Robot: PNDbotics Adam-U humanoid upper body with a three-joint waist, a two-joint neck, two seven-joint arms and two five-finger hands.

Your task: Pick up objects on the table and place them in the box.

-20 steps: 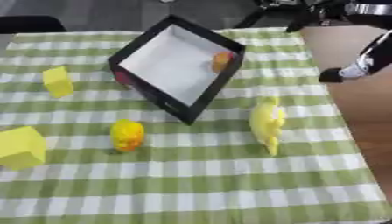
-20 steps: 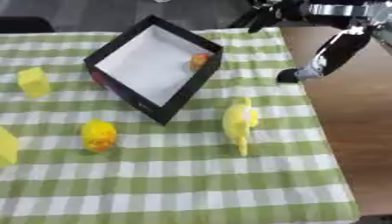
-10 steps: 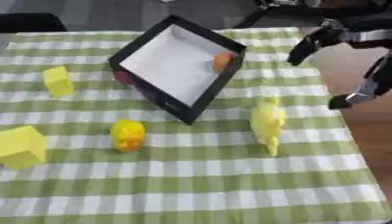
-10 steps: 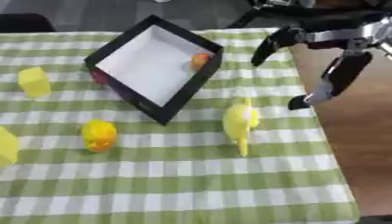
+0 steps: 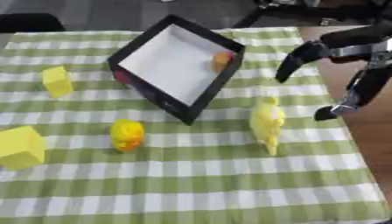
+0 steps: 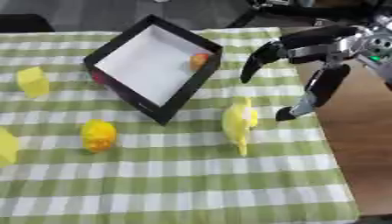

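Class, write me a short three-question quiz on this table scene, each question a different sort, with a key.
1. True or false: the box is empty.
2. Which thing lies nearest the right robot hand? A) the yellow duck B) the tall yellow toy C) the small yellow block
3. Fill in: the right robot hand hovers over the table's ____ edge, fingers spread.

Key:
1. False: a small orange thing lies in the box by its right wall.
2. B
3. right
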